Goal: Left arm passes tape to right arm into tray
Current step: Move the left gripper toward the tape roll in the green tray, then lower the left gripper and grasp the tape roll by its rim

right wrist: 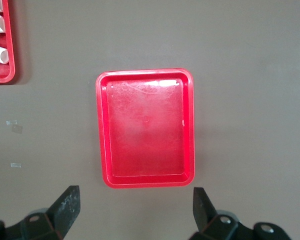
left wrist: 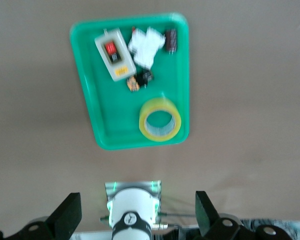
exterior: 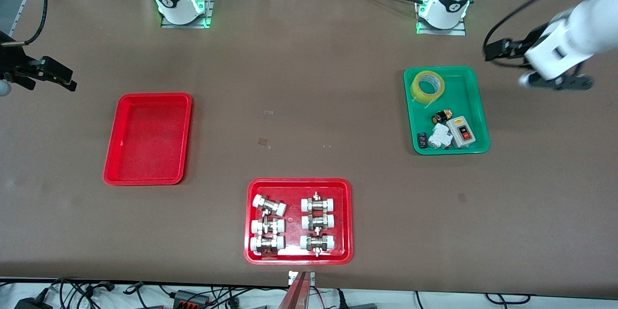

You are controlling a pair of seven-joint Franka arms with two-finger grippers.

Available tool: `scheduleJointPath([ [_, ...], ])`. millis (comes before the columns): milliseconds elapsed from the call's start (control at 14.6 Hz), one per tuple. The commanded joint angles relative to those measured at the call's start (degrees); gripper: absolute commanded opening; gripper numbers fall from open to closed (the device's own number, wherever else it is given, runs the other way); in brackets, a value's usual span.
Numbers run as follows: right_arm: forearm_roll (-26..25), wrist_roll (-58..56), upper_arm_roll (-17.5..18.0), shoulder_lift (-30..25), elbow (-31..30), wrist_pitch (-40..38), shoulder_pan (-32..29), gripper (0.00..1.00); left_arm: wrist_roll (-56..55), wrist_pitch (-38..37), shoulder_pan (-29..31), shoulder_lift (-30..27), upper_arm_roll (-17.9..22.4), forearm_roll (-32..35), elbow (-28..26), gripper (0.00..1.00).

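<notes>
Green tray (left wrist: 97,125) on brown table (left wrist: 250,100). Yellow tape roll (left wrist: 160,120) lies flat in tray, apart from switch box (left wrist: 112,53), white part (left wrist: 146,46) and small dark bits. Left gripper (left wrist: 138,216) fingers spread wide, holding nothing, white arm base (left wrist: 132,210) between them.

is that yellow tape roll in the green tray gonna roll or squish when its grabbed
The tape lies flat in the green tray, so a nudge is unlikely to set it rolling. Its white core suggests it stays stiff under a squeeze. It looks hollow, so probably light.
</notes>
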Motion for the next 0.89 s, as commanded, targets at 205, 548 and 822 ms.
scheduleJointPath([
  [205,0.6,-0.3,0.1,-0.3,0.1,-1.2,0.3,1.0,-5.9,20.5,0.1,-2.6,-4.5,0.4,-26.2,1.0],
  [548,0.6,-0.3,0.1,-0.3,0.1,-1.8,0.3,1.0,-5.7,38.8,0.9,1.9,-4.5,0.2,-39.2,1.0],
  [822,0.7,-0.2,0.1,-0.1,0.1,-1.8,0.3,1.0,-5.1,45.9,4.3,7.8,-4.6,0.1,-41.5,1.0],
])
